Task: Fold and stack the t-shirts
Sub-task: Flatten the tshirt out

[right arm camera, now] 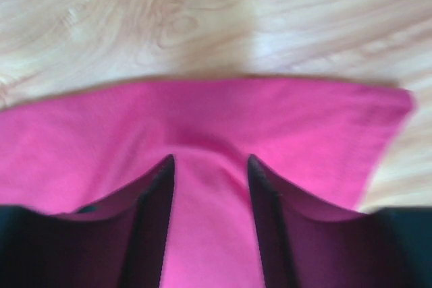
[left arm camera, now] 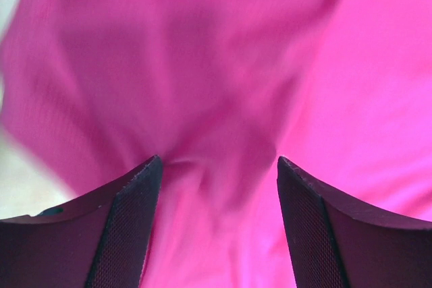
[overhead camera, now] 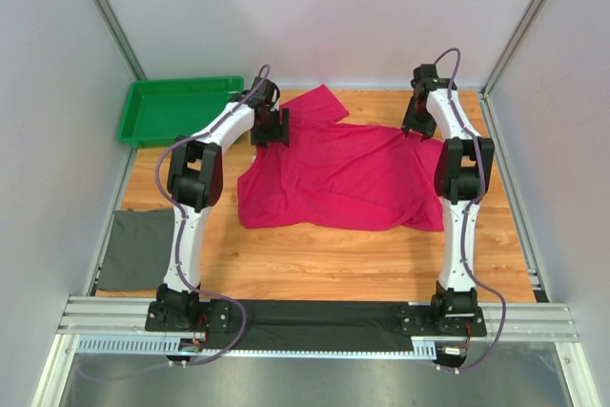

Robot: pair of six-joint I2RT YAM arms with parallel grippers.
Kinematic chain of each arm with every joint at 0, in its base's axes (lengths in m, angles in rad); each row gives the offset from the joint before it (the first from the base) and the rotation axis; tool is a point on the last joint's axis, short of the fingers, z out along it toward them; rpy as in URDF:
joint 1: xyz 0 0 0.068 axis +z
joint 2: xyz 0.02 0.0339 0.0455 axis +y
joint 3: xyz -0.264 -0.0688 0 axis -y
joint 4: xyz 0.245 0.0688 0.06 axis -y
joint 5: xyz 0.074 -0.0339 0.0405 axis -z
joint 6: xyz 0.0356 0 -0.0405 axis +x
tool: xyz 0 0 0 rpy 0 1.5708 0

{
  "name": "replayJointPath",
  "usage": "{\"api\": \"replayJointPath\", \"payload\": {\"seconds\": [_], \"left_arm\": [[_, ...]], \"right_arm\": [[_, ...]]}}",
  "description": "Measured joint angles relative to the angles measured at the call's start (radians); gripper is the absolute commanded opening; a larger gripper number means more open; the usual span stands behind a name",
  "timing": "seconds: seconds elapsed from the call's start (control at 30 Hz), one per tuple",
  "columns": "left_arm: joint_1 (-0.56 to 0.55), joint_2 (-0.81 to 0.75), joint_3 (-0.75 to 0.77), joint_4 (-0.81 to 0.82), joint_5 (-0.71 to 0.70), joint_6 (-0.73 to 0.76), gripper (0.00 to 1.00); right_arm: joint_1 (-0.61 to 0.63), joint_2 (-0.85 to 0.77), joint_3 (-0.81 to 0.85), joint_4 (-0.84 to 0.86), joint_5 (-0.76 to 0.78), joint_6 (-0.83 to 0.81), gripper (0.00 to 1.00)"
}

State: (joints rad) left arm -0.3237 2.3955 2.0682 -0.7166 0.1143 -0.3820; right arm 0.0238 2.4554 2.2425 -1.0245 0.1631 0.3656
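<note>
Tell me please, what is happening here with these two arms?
Two robot arms are working on one magenta t-shirt, which lies spread out and not folded on the wooden table. Both reach to its far edge, one on each side. The left gripper and the right gripper each have their fingers apart, with fabric between them. A green tray stands at the far left corner.

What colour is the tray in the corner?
The rectangular plastic tray is bright green; top external view.
</note>
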Motion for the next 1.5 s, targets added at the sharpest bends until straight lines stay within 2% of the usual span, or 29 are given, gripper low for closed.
{"api": "replayJointPath", "payload": {"seconds": [0.1,0.13,0.27,0.37,0.43,0.57,0.8,1.0,1.1,1.27,1.43,1.5], "left_arm": [[0.000,-0.100,-0.120,-0.024,-0.038,0.019,0.76],[0.000,-0.142,-0.159,-0.030,-0.051,0.031,0.76],[-0.001,-0.332,-0.321,-0.048,-0.110,0.067,0.72],[-0.001,-0.470,-0.450,-0.041,-0.140,0.082,0.72],[-0.001,-0.510,-0.505,-0.040,-0.150,0.086,0.72],[-0.001,-0.494,-0.581,-0.046,-0.171,0.098,0.74],[0.005,-0.451,-0.624,-0.059,-0.224,0.111,0.74],[0.040,-0.467,-0.695,-0.041,-0.236,0.113,0.70],[0.080,-0.499,-0.739,-0.027,-0.214,0.115,0.65],[0.140,-0.507,-0.742,0.014,-0.132,0.119,0.65],[0.143,-0.471,-0.721,0.051,-0.029,0.118,0.65],[0.141,-0.438,-0.704,0.059,0.003,0.117,0.62]], "right_arm": [[-0.005,-0.047,-0.026,-0.032,0.016,-0.008,0.55],[-0.006,-0.090,-0.089,-0.028,0.016,-0.010,0.59],[-0.006,-0.282,-0.367,-0.030,-0.013,-0.018,0.60],[-0.006,-0.381,-0.522,-0.026,-0.042,-0.022,0.60],[-0.006,-0.414,-0.597,-0.019,-0.053,-0.024,0.60],[-0.006,-0.417,-0.667,-0.006,-0.056,-0.028,0.61],[-0.006,-0.421,-0.699,0.003,-0.003,-0.047,0.61],[-0.006,-0.433,-0.746,0.014,0.039,-0.061,0.59],[-0.008,-0.435,-0.764,0.032,0.043,-0.064,0.56],[-0.010,-0.435,-0.781,0.055,0.040,-0.073,0.53],[-0.010,-0.434,-0.782,0.058,0.034,-0.083,0.51],[-0.010,-0.433,-0.782,0.061,0.032,-0.085,0.50]]}}
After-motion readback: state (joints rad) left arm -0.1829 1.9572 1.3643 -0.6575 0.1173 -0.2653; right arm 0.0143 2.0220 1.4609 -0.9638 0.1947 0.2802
